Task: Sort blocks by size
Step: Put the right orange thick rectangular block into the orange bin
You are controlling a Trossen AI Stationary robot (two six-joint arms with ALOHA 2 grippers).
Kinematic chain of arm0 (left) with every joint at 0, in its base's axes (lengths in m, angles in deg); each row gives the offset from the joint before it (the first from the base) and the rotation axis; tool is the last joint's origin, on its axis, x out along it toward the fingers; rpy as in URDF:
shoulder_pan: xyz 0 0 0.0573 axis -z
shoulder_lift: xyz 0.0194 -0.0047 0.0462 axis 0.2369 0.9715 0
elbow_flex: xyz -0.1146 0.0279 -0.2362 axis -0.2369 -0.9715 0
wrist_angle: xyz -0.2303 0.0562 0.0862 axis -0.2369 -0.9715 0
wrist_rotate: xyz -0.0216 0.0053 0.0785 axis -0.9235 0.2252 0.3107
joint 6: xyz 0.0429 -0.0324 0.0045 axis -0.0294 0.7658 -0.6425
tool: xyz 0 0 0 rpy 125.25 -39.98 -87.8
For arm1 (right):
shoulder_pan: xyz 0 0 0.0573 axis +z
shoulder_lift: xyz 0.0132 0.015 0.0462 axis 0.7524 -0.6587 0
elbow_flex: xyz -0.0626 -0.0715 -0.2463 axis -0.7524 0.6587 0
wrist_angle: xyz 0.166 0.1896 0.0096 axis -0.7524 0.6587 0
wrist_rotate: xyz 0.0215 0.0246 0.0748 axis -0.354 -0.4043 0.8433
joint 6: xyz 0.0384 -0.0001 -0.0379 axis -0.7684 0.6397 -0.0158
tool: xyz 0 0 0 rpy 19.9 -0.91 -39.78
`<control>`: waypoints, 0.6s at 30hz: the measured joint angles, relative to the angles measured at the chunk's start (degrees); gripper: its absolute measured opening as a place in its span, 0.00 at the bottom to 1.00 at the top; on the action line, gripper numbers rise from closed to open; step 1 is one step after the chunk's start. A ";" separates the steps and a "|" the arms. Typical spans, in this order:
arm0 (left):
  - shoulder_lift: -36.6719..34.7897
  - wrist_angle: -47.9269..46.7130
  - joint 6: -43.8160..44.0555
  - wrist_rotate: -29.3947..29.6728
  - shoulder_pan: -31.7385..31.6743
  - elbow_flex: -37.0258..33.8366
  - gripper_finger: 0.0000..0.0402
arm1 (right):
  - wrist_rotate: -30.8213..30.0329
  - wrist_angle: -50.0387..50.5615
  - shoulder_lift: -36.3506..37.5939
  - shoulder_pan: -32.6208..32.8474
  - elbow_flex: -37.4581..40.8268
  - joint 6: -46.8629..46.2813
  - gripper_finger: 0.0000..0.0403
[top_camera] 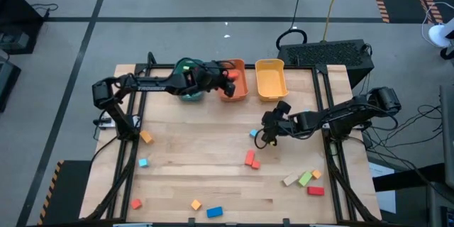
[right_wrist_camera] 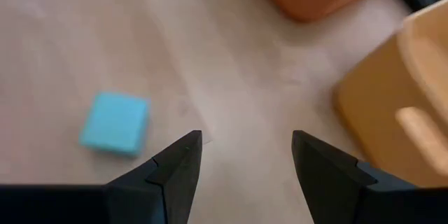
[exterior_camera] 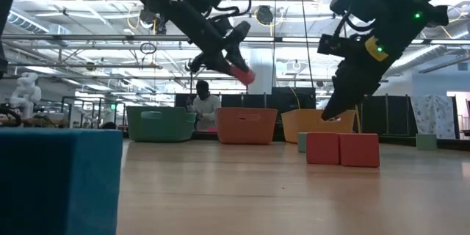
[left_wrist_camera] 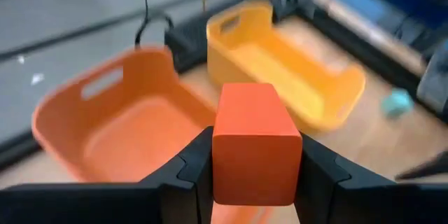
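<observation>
Left gripper [left_wrist_camera: 255, 175] is clamped on a red block [left_wrist_camera: 255, 147], held in the air above the orange bin [top_camera: 234, 79] at the bench's far edge. Right gripper [right_wrist_camera: 245, 164] hangs with jaws apart over mid-bench, near a light blue block [right_wrist_camera: 115, 122]. Recommendation: centre the red block over the bin's opening before release, clear of the rim.

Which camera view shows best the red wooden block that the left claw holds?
The left wrist view: the red wooden block fills it, clamped between the left claw fingers. High view and low view show it small; the right wrist view misses it.
</observation>
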 joint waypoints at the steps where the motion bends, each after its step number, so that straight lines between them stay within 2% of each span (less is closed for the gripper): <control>1: 0.00 -1.93 -0.03 -0.41 -0.06 0.15 0.34 | 1.56 0.14 0.00 0.00 0.00 -0.02 0.52; 6: 0.00 -7.91 -1.98 -2.88 -1.19 0.13 0.34 | 6.16 0.23 0.00 0.04 0.00 -0.22 0.52; 12: 0.00 -10.41 -7.61 -5.25 -3.11 0.13 0.34 | 6.18 3.58 0.00 0.04 0.00 -2.25 0.52; 18: 0.00 -9.71 -7.97 -5.28 -5.36 0.11 0.34 | 5.96 10.77 0.00 0.04 0.00 -6.96 0.52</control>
